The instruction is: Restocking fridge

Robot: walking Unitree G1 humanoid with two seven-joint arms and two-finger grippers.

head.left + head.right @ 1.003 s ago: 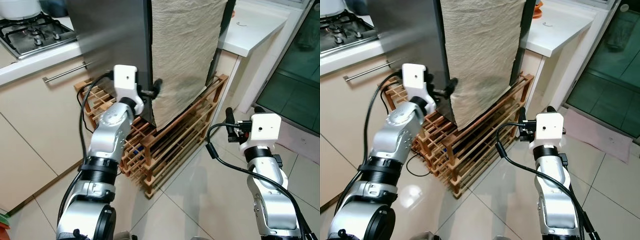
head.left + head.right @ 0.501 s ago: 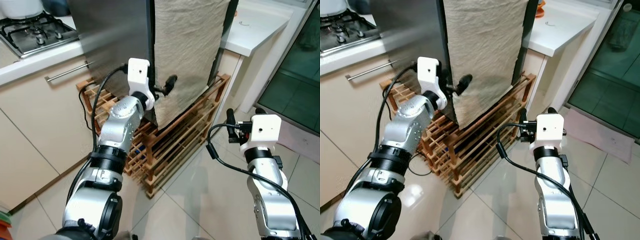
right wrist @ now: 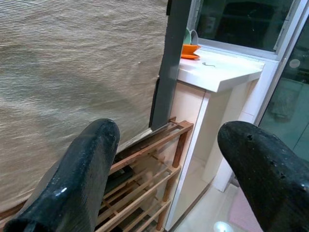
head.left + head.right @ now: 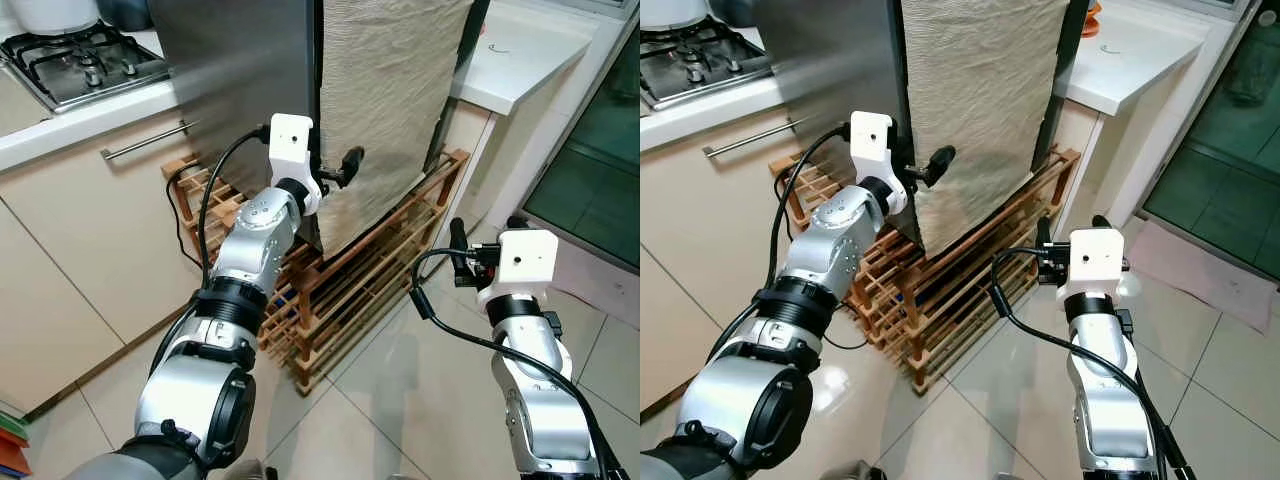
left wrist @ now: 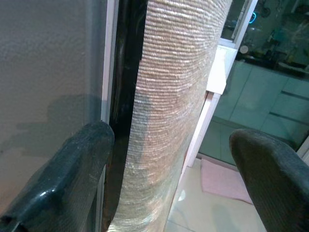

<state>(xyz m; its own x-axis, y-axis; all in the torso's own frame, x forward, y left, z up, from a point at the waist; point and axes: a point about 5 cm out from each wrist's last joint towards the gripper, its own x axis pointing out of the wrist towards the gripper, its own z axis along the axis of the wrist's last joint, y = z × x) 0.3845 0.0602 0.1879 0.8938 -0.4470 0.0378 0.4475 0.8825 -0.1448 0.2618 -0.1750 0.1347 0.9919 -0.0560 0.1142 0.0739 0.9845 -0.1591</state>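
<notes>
Now at fridge edge, cloth beside | left gripper wide | right gripper wide over tiled floor, rack ahead

Your robot's two silver arms, each capped with a white wrist box.
Black cables loop along both; the left gripper and right gripper have glossy black fingers.

Left end effector at cloth-draped fridge edge, seemingly open.
</notes>
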